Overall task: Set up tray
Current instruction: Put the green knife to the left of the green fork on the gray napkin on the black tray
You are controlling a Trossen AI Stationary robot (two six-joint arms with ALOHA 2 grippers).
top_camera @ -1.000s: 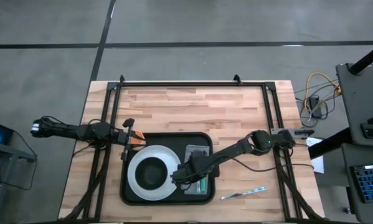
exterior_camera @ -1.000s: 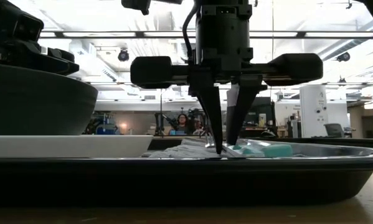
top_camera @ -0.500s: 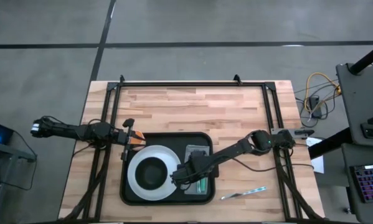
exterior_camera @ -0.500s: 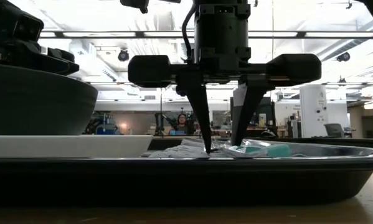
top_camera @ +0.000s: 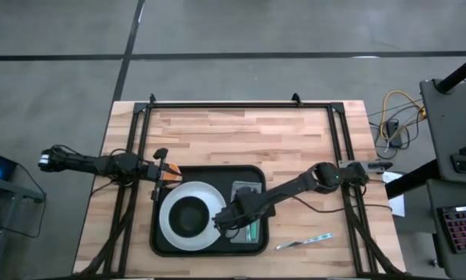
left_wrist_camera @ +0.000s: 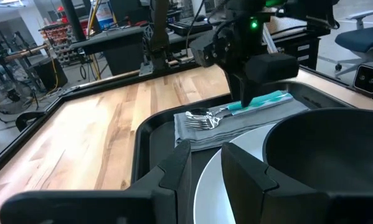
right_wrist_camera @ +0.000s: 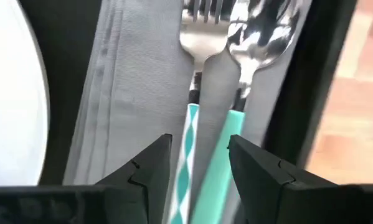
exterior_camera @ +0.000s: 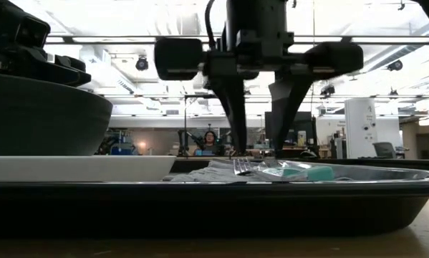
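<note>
We see the right gripper (exterior_camera: 258, 147) with its fingers spread apart, holding nothing, tips lifted just clear above the fork (right_wrist_camera: 198, 28) and spoon (right_wrist_camera: 261, 28). Both have teal handles and lie side by side on the grey napkin (right_wrist_camera: 127, 81), touching or nearly so. In the right wrist view the two dark fingers (right_wrist_camera: 150, 168) straddle the handles with a gap between.

The right arm (top_camera: 295, 189) reaches in diagonally from the table's right edge, wrist bent so the gripper points straight down over the napkin on the right part of the tray (top_camera: 170, 241). The black tray sits on the wooden table (top_camera: 240, 132), near its front edge, carrying a white plate (top_camera: 170, 225) with a dark bowl (top_camera: 190, 214) on it to the left of the napkin. A knife (top_camera: 304, 242) lies on the wood just off the tray's right front corner.

The left gripper (left_wrist_camera: 205, 171) waits at the tray's left rear corner, arm stretched level from the left. Its fingers stand a narrow way apart, nothing between them.

No readable writing or brand; only a green light on the right arm in the left wrist view.
</note>
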